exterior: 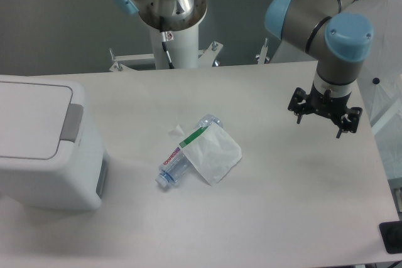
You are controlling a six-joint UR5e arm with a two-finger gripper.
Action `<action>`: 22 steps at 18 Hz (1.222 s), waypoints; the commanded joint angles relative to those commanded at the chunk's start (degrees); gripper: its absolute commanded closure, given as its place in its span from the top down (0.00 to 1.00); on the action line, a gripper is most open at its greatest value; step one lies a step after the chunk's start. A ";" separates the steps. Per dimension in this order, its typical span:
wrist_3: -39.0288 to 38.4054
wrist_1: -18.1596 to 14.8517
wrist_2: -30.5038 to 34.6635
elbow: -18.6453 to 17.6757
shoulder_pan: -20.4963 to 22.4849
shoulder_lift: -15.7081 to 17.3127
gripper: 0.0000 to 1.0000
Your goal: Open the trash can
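The trash can [47,180] is a large white boxy bin at the table's left edge, partly cut off by the frame. Its flat white lid [28,117] lies down and closed, with a grey tab [72,122] on its right edge and a grey panel [101,178] on the side below. My gripper [325,114] hangs far to the right, above the table and well apart from the bin. It points down, its black fingers are spread, and nothing is between them.
A small clear plastic bottle [171,169] lies on its side mid-table, partly under a white bag [215,153]. The arm's white base column [173,29] stands at the table's back edge. A dark object [391,236] sits off the front right corner.
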 joint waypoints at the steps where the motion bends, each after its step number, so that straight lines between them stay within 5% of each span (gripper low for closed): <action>1: 0.00 0.00 0.00 0.00 0.00 0.00 1.00; 10: -2.01 -0.26 -1.14 -0.26 -0.70 0.61 1.00; 14: -4.66 1.66 -3.08 -3.07 -2.02 1.41 1.00; 22: -22.56 0.88 -5.62 -1.32 -8.96 3.95 1.00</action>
